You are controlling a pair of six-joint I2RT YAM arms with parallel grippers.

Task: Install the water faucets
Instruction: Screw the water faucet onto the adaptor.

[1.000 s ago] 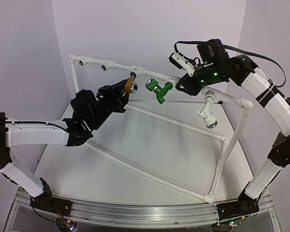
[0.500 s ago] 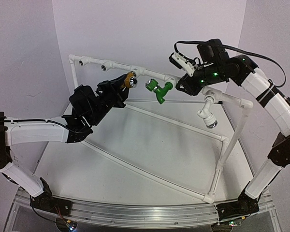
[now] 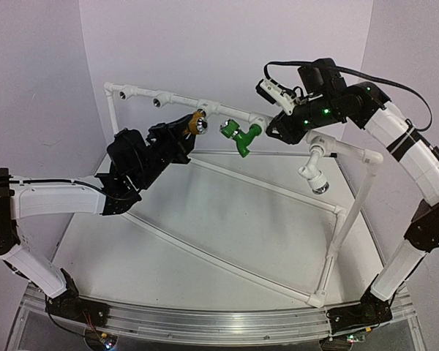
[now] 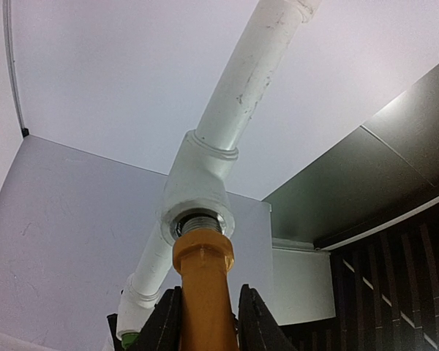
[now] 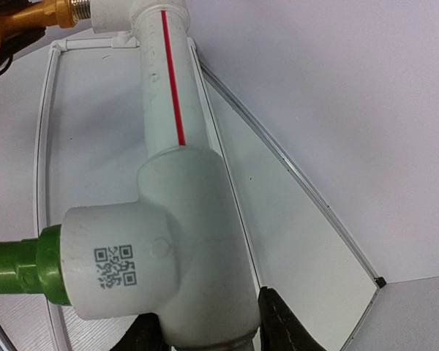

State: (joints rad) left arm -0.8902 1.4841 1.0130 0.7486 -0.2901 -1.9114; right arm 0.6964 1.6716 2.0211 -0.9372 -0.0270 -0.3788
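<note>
Held by left gripper [image 4: 203, 311]: orange faucet [image 4: 203, 274], thread entered in tee socket [image 4: 197, 183]. Seated in neighbouring tee [image 5: 161, 248]: green faucet [image 5: 18, 267]; that tee is clamped by right gripper [image 5: 205, 333].

top cam high behind; wrist cams close on pipe frame [image 3: 224, 257]

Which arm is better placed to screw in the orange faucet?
Left. The left gripper is shut on the orange faucet, threads already at the socket. The right gripper only clamps the tee holding the green faucet.
</note>
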